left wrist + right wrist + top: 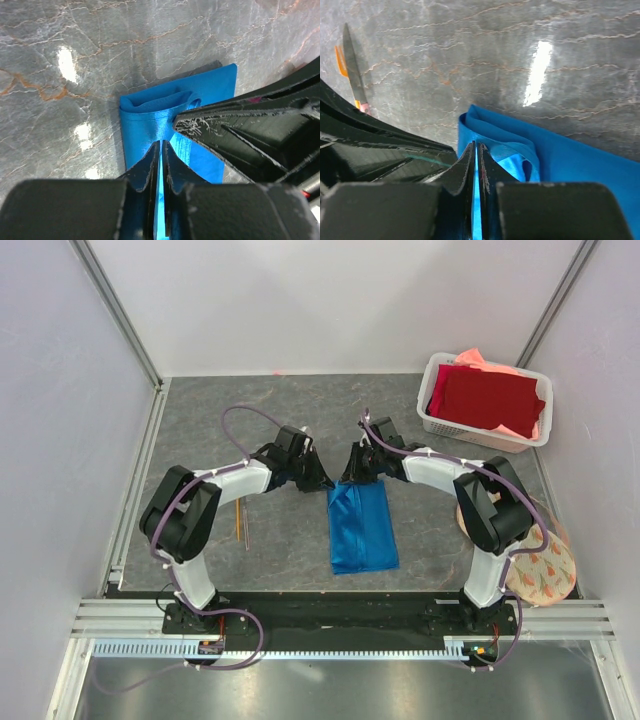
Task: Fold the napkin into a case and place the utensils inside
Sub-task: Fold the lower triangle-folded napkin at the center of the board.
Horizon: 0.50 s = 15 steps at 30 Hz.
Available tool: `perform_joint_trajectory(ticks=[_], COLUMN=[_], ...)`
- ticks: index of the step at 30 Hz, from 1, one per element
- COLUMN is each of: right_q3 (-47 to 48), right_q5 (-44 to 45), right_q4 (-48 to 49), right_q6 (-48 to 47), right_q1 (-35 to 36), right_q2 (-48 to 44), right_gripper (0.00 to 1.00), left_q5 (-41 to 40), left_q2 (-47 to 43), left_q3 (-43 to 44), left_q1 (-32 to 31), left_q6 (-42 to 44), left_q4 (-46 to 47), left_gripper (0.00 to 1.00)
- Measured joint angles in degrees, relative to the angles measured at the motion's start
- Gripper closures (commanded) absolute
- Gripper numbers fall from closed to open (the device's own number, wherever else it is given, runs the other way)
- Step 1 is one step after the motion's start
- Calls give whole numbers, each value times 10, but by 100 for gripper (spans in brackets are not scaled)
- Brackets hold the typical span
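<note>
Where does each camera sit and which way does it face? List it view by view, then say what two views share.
Top external: above and behind the bases, looking down on the table; both arms, the napkin and the basket show.
Left wrist: on the left arm, looking along the left gripper, shut on the napkin's folded end; the right gripper crosses at right.
Right wrist: on the right arm, looking along its gripper, shut on the same end.
Shared: both wrist views show that folded end.

Utensils point(240, 520) left of napkin point(362, 532), basket point(470, 433) behind-right
</note>
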Motion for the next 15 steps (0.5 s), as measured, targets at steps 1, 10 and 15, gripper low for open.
perform_joint_trajectory(ticks=[1, 10, 15], right_q3=[-1, -5, -9], right_q5=[-1, -3, 9], right_q4=[0, 0, -5], right_q6=[-2, -21, -33], right_q1=[-3, -13, -13], right_q2=[1, 25, 29], right_gripper=[91, 92, 91], left_q5=[5, 22, 24], left_q2=[2, 31, 49], left_q3=[0, -3, -5], left_q1=[0, -14, -16], left_q6=[0, 0, 0], left_q4=[4, 21, 29], left_gripper=[90, 91, 91])
